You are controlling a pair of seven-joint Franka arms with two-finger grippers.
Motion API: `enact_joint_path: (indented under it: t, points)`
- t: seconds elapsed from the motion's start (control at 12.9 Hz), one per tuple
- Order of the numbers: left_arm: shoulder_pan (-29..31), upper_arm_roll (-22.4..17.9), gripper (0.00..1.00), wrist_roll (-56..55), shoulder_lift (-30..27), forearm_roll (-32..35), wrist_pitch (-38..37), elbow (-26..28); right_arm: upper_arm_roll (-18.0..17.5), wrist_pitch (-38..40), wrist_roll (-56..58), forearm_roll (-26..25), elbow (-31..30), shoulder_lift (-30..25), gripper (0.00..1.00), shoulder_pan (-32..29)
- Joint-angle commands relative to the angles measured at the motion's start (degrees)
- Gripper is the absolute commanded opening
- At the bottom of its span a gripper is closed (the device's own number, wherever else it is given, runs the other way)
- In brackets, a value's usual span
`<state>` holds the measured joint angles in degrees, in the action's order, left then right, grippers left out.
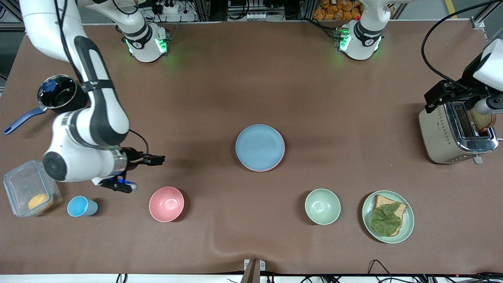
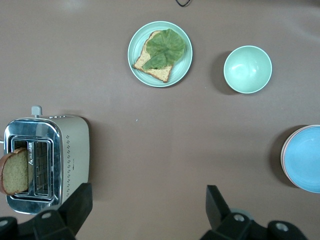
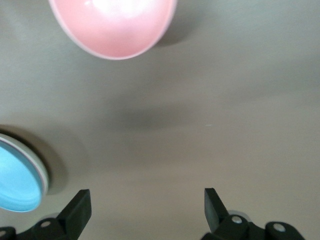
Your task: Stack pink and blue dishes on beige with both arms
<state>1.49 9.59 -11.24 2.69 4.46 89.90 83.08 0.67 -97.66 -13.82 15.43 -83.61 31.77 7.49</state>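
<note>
The light blue plate point(image 1: 259, 146) lies at the table's middle, on top of the pink plate, of which only a thin rim point(image 1: 278, 162) peeks out. The left wrist view catches the same stack point(image 2: 305, 159) at its edge. No beige plate shows; it may be hidden under the stack. My right gripper point(image 1: 120, 185) hangs open and empty over bare table near the pink bowl, fingers wide apart point(image 3: 147, 210). My left gripper point(image 1: 444, 93) is up beside the toaster, open and empty point(image 2: 149, 210).
A small pink bowl point(image 1: 166, 204) and a blue cup point(image 1: 80, 206) stand near the right gripper, with a clear box point(image 1: 29, 192) and a saucepan point(image 1: 57, 93). A green bowl point(image 1: 322, 206), a green plate with a sandwich point(image 1: 408, 220) and a toaster point(image 1: 452, 133) occupy the left arm's end.
</note>
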Motion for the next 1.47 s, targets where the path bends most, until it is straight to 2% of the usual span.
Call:
enact_joint_path:
  t: [0.0, 0.23, 0.54, 0.62, 0.93, 1.39]
  points:
    - [-0.17, -0.1, 1.0, 0.96, -0.49, -0.94, -1.39, -0.12, -0.33, 1.24, 0.81, -7.75, -1.73, -4.6, 1.0, -1.25]
    - [-0.09, -0.18, 1.0, 1.05, -0.57, -3.22, -3.24, -0.12, -0.23, 1.77, 1.16, -11.91, -5.41, -12.67, 1.0, -4.49]
    - [-0.18, -0.18, 1.0, 1.05, -1.02, -3.31, -4.82, 0.24, -0.15, 2.21, 9.42, -14.72, -11.39, -25.41, 1.0, -9.15]
    - [-0.18, -0.18, 1.0, 1.05, -1.19, -3.31, -4.91, 0.32, 0.03, 5.0, 9.43, -15.6, -11.05, -27.44, 1.0, -10.03]
    - [-0.09, -0.18, 1.0, 0.96, -1.37, -3.31, -4.74, 0.06, 2.23, 14.49, 9.6, -16.31, -2.99, -29.57, 1.0, -9.87]
    - [0.0, -0.62, 1.0, 1.13, -1.28, -3.23, -4.47, -0.03, 1.79, 12.94, 11.19, -16.05, -1.91, -28.96, 1.0, -9.51]
